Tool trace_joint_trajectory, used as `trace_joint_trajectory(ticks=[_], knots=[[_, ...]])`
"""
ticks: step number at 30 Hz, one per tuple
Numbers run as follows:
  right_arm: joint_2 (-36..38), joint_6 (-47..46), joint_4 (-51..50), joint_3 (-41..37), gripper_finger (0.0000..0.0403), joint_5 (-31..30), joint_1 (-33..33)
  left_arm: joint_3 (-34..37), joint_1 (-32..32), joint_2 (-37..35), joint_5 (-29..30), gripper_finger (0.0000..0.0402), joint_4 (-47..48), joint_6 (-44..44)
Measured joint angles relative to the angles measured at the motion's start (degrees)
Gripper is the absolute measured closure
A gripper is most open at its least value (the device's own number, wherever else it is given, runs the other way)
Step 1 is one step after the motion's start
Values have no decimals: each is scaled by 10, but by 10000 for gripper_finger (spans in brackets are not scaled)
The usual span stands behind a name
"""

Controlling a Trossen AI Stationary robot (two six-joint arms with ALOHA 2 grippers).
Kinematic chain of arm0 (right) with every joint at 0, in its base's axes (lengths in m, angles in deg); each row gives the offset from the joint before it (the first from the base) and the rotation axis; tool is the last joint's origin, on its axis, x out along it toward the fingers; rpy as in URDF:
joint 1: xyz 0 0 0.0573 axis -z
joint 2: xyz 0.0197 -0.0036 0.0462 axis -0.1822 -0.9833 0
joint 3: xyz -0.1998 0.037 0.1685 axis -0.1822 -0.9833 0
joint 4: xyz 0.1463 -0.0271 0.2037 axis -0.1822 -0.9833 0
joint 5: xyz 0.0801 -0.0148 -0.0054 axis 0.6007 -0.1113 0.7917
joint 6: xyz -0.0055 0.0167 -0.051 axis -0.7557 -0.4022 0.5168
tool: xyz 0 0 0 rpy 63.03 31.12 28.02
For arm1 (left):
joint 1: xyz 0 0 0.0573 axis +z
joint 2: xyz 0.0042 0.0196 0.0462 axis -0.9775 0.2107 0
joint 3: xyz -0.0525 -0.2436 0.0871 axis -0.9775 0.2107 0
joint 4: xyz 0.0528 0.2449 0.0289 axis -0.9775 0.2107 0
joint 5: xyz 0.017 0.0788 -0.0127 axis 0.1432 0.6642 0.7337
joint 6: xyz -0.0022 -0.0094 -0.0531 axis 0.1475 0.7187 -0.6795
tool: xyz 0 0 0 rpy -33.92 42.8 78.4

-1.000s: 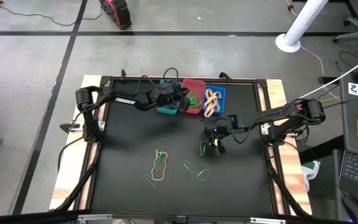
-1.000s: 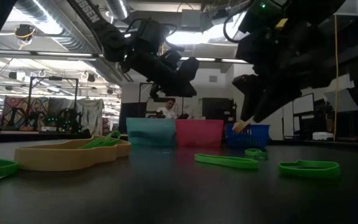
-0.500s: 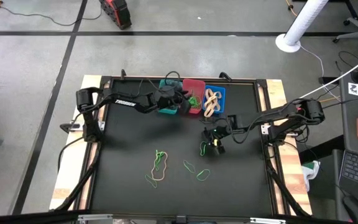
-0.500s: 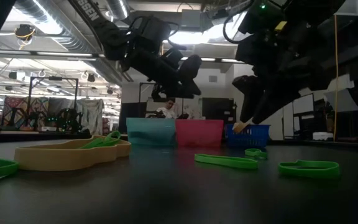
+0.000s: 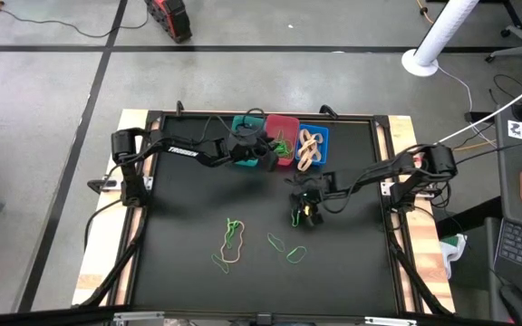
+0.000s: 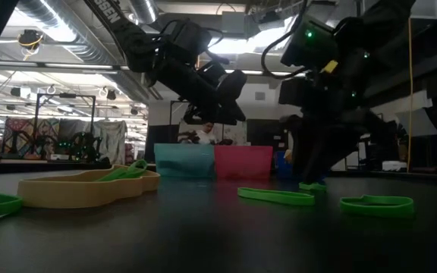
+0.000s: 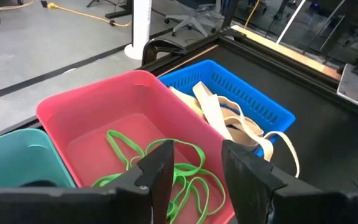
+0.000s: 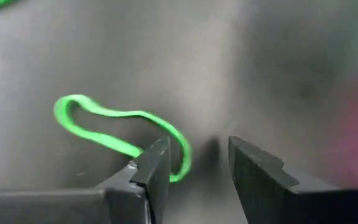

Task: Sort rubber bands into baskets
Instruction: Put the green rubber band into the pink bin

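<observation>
Three baskets stand side by side at the table's far middle: teal, red and blue. Green rubber bands lie in the red one and tan bands in the blue one. My left gripper hangs open above the red basket. My right gripper is open and points steeply down, low over a green band lying flat on the table. That band's near loop end sits between the fingers. In the high view this gripper is right of the table's middle. My right gripper stands over the green band's loop end, fingers pointing down from above. The band runs under one finger. I cannot tell whether that finger touches it. The band lies flat on the table.
More loose bands lie nearer the front: a tan and green bunch and two green ones. Black cables trail along both arms. A raised frame borders the black table top.
My right gripper has come down toward the green band on the table, tipping more steeply downward, and has shifted a little toward the table's left. My left gripper has drifted slightly toward the table's right above the baskets.
</observation>
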Motion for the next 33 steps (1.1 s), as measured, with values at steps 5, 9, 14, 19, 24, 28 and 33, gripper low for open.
trace_joint_trajectory(ticks=[5, 9, 14, 19, 24, 28, 33], knots=[[-15, 1, -1, 1, 243, -19, 0, 0, 0, 0, 0, 270, 9, -1], [-23, 0, -3, 3, 243, -19, 0, 0, 0, 0, 0, 270, 9, -1], [-24, 0, -3, 2, 271, -17, 0, 0, 0, 0, 0, 270, 9, -1], [-24, 1, -4, 2, 345, -3, 0, 0, 0, 0, 0, 270, 9, -1], [-25, 2, -4, 1, 395, -1, 0, 0, 0, 0, 0, 270, 9, -1], [-25, 1, -3, 2, 382, -3, 0, 0, 0, 0, 0, 270, 9, -14], [-28, 2, -12, 19, 399, -7, 0, 0, -3, 0, -8, 270, 9, -37]])
